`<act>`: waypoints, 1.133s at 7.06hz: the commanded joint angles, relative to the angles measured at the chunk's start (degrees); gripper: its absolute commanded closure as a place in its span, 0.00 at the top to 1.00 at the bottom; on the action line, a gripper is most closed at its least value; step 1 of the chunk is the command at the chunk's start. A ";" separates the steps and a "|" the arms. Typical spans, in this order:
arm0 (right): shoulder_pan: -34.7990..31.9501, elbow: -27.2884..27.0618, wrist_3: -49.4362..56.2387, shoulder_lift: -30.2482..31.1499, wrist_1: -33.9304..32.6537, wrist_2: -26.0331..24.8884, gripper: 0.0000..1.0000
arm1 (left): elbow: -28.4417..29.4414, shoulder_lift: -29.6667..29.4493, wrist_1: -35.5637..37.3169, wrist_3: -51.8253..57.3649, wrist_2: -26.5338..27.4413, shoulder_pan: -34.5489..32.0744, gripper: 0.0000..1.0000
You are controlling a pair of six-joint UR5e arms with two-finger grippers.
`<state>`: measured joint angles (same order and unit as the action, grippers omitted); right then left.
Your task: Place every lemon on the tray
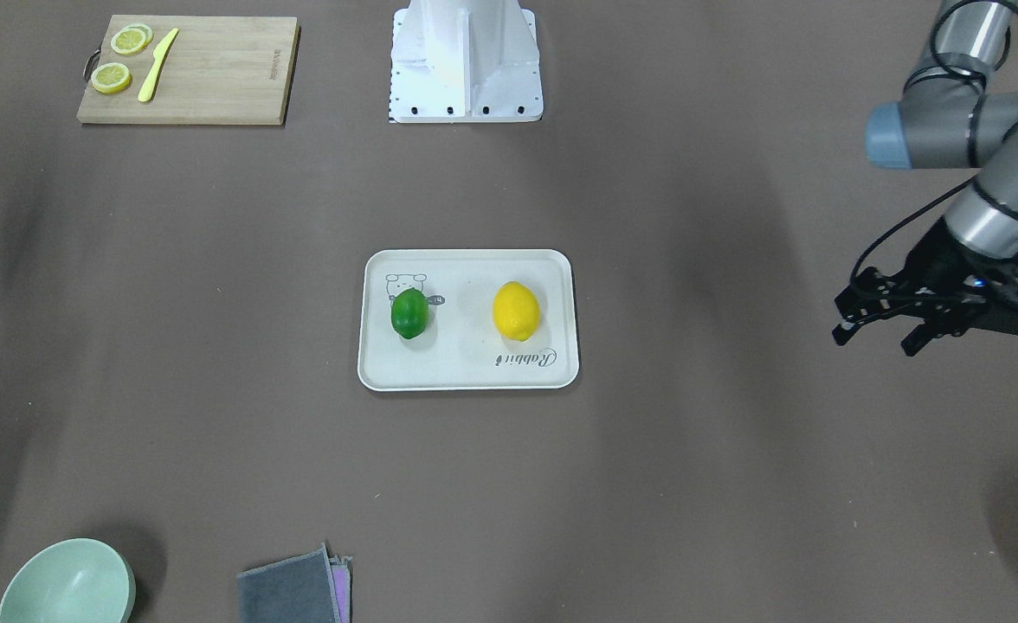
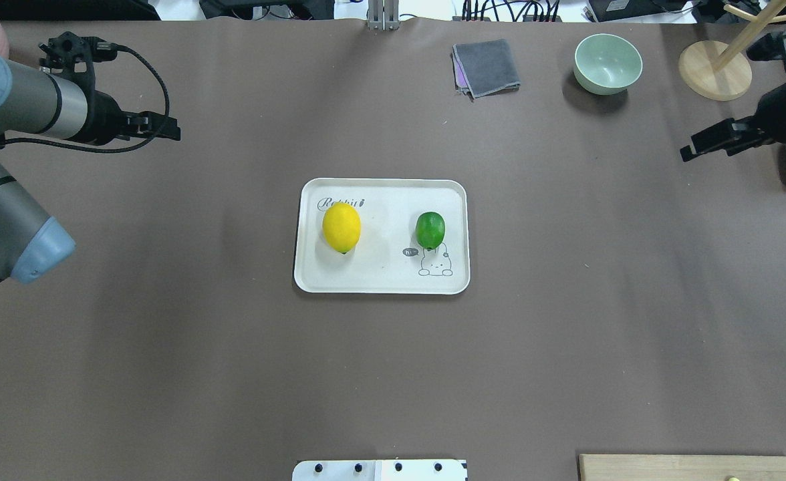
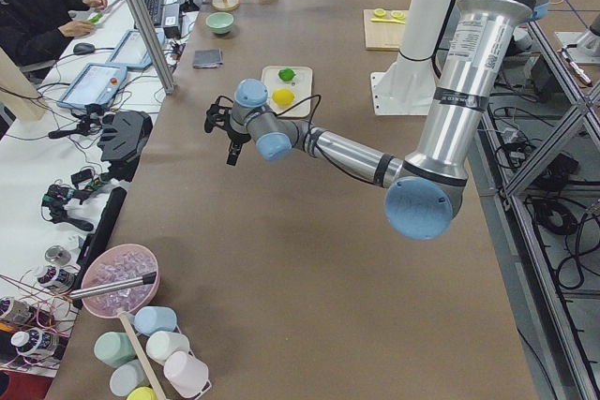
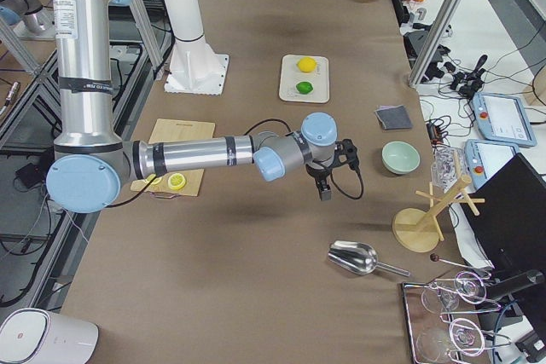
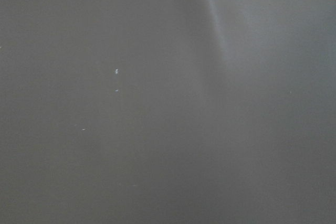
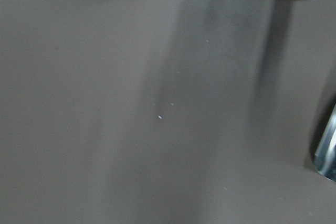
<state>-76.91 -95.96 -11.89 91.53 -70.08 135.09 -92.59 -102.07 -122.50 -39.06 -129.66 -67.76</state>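
The off-white tray point(image 1: 474, 368) point(image 2: 379, 277) lies at the table's middle. A yellow lemon point(image 1: 516, 310) point(image 2: 341, 227) and a green lemon point(image 1: 409, 313) point(image 2: 430, 229) rest on it, apart from each other. My left gripper point(image 1: 874, 339) point(image 2: 169, 128) is open and empty, hanging above bare table far off to the tray's side. My right gripper point(image 2: 686, 152) hangs near the table's other end, also far from the tray. It shows edge-on, but it is open. Both wrist views show mostly bare table.
A wooden cutting board point(image 1: 215, 73) with lemon slices point(image 1: 119, 61) and a yellow knife point(image 1: 158, 65) lies near the robot base point(image 1: 466, 61). A green bowl point(image 2: 607, 63), a grey cloth point(image 2: 486, 67) and a wooden stand point(image 2: 714, 70) sit at the far edge.
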 commanded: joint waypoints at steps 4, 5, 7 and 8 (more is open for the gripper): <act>-11.67 0.25 16.38 9.09 -10.26 -5.80 1.00 | -3.83 2.93 29.02 39.60 4.90 -17.30 0.98; -14.04 -0.71 16.29 8.67 -13.65 -4.75 1.00 | -3.83 3.11 32.21 39.85 5.38 -18.18 0.98; -14.41 -9.03 16.29 7.52 -26.90 -4.83 1.00 | -4.18 7.57 31.98 37.67 4.77 -18.37 0.98; -14.41 -9.15 15.94 7.61 -27.56 -4.31 1.00 | -3.92 9.24 31.89 37.05 4.77 -18.37 0.98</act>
<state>-91.14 -103.29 4.31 99.25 -94.33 130.34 -96.62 -94.92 -90.68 -1.07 -124.89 -86.05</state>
